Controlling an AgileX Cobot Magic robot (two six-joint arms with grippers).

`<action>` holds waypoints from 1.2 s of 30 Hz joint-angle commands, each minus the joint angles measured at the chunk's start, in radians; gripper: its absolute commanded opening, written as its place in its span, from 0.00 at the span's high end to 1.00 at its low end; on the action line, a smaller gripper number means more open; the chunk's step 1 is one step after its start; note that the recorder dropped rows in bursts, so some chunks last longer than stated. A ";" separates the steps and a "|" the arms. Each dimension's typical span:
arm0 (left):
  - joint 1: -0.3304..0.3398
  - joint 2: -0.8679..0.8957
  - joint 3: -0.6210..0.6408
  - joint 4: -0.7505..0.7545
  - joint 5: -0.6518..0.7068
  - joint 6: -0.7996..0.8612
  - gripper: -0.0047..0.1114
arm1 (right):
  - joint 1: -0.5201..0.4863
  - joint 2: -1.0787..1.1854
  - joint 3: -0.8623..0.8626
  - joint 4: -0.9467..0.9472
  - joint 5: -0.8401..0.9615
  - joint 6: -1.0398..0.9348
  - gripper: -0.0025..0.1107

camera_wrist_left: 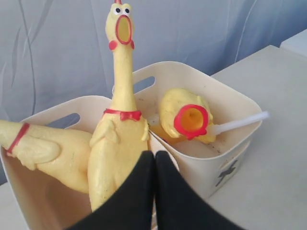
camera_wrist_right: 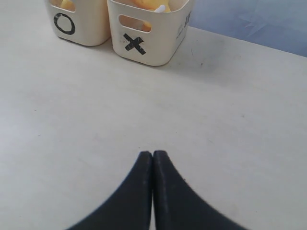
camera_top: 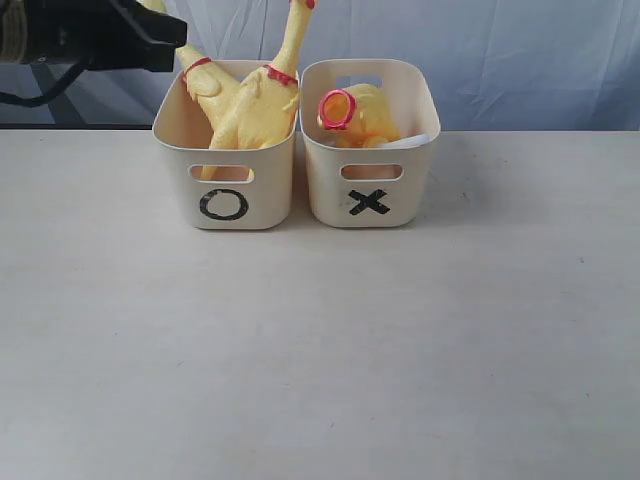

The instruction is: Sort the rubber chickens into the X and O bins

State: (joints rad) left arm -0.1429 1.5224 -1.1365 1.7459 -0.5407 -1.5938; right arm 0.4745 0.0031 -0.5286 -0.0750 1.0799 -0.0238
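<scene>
Exterior view: counter [camera_top: 320,350], pale, carrying 2 cream bins side by side near its far edge. O bin [camera_top: 176,150], a black O on its front wall, stands toward the left. X bin [camera_top: 325,170], a black X on its front wall, stands just right of it. Rubber chickens, yellow with red trim, 3 in all. The O bin holds 2: upright chicken [camera_top: 262,105], neck rising above the rim, and leaning chicken [camera_top: 205,85], tilted toward the bin's left wall. The X bin holds 1: third chicken [camera_top: 365,115], lying low, red-ringed mouth showing. Left arm [camera_top: 90,35], dark, above the O bin's far left corner. Left wrist view: left tool [camera_wrist_left: 154,160], tips pressed together, holding nothing, well clear of the upright chicken. White stick [camera_wrist_left: 240,123], 1, in the X bin beside the third chicken. Right wrist view: right tool [camera_wrist_right: 152,160], tips pressed together, empty, over the counter well short of both bins. Small print on the X bin's side wall, too small to read.
</scene>
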 commanded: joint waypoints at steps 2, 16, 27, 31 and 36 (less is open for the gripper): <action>0.002 -0.160 0.130 -0.001 0.029 -0.028 0.96 | 0.005 -0.003 0.004 0.002 -0.003 -0.001 0.98; 0.002 -0.677 0.516 -0.001 0.149 -0.167 0.96 | 0.005 -0.003 0.004 0.002 -0.003 -0.001 0.98; 0.002 -1.089 0.718 -0.001 0.279 -0.211 0.96 | 0.005 -0.003 0.004 0.002 -0.003 -0.001 0.98; 0.002 -1.190 0.770 -0.001 0.309 -0.211 0.96 | 0.005 -0.003 0.004 0.002 -0.003 -0.001 0.98; 0.002 -1.251 0.833 -0.001 0.406 -0.211 0.96 | 0.005 -0.003 0.004 0.002 -0.003 -0.001 0.98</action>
State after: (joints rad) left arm -0.1429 0.2976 -0.3359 1.7498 -0.1882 -1.7984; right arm 0.4745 0.0031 -0.5286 -0.0712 1.0799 -0.0238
